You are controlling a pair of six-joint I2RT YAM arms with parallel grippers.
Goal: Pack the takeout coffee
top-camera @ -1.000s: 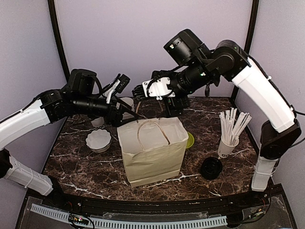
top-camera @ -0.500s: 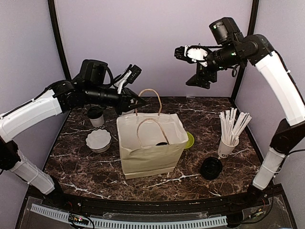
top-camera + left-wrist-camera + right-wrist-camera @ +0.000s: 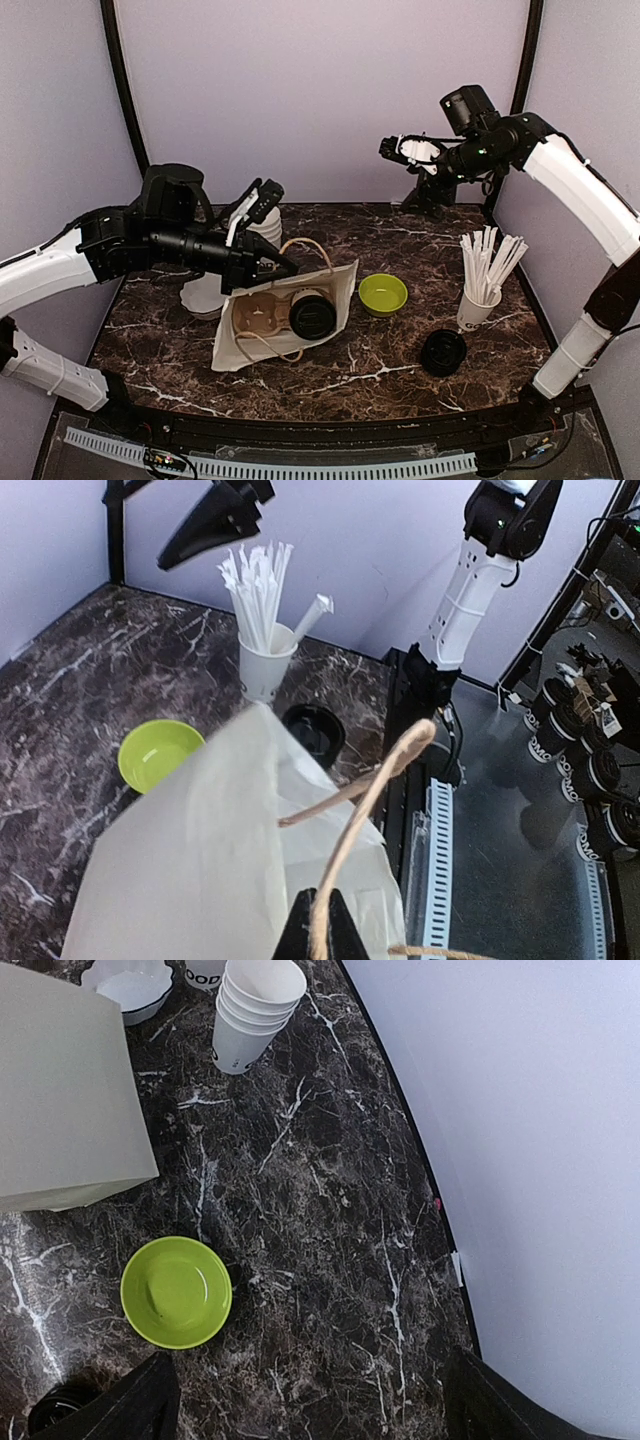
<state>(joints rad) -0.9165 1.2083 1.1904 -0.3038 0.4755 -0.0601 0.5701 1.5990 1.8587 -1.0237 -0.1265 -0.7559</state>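
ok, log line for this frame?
left gripper: shut on bag handle | paper bag: tilted, mouth facing front | lidded coffee cup: inside bag | right gripper: open, raised, empty

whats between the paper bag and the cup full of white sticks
The lime-green bowl sits between the paper bag and the stick cup, clearest in the top view.

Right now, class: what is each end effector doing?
Left end effector: closed on the paper bag's handle.
Right end effector: open, holding nothing.
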